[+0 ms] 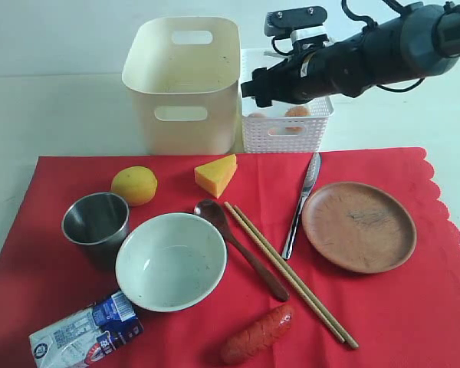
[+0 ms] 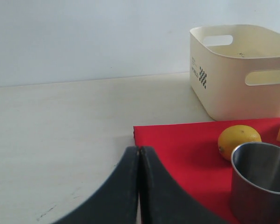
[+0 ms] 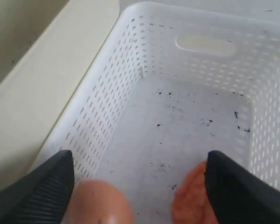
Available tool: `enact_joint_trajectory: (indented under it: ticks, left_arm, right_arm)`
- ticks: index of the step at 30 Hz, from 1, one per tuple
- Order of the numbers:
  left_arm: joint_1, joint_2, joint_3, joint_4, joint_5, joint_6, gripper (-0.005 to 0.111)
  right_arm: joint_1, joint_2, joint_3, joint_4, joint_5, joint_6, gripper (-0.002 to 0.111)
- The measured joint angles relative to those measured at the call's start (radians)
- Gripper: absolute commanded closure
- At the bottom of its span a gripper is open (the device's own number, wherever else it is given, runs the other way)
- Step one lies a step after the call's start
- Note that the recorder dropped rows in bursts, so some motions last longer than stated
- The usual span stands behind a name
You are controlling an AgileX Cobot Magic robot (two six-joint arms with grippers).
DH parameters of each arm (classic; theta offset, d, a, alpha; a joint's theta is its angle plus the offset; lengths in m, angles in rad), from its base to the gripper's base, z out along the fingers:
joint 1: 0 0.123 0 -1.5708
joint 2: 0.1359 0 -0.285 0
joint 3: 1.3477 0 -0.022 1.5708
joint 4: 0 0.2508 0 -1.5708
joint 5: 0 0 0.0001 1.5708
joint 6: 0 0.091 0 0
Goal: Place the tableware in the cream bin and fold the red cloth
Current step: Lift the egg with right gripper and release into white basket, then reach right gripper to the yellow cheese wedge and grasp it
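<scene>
- Six pieces to bin, steel cup (image 1: 96,218) included, lie on the red cloth (image 1: 414,307); binning seems unstarted.
- Right hand (image 3: 139,158) hangs released above the white basket (image 3: 107,107), cream bin (image 1: 184,77) beside it.
- Left hand (image 2: 139,154), clenched empty, must open for the cup just ahead.

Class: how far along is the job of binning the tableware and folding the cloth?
Nothing looks done: steel cup, bowl, spoon, chopsticks, knife and plate all lie on the unfolded red cloth. In hand: nothing; the right gripper hangs open over the white basket. Everything remains.
</scene>
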Motion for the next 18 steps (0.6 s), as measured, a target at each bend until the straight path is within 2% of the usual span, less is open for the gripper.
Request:
enact_joint_trajectory:
  ticks: [6,11,14,18]
  left_arm:
    - [0.0,0.0,0.0,0.0,0.0,0.0,0.104]
    - [0.0,0.0,0.0,0.0,0.0,0.0,0.104]
    - [0.0,0.0,0.0,0.0,0.0,0.0,0.104]
    - [0.0,0.0,0.0,0.0,0.0,0.0,0.104]
  right_arm:
    - [0.0,0.0,0.0,0.0,0.01,0.0,0.032]
    - [0.0,-0.047,0.0,-0.008,0.115,-0.041,0.035]
    - [0.0,-0.127,0.0,-0.023,0.201,-0.061,0.042]
    - [0.002,-0.241,0.0,-0.024,0.3,-0.068,0.06]
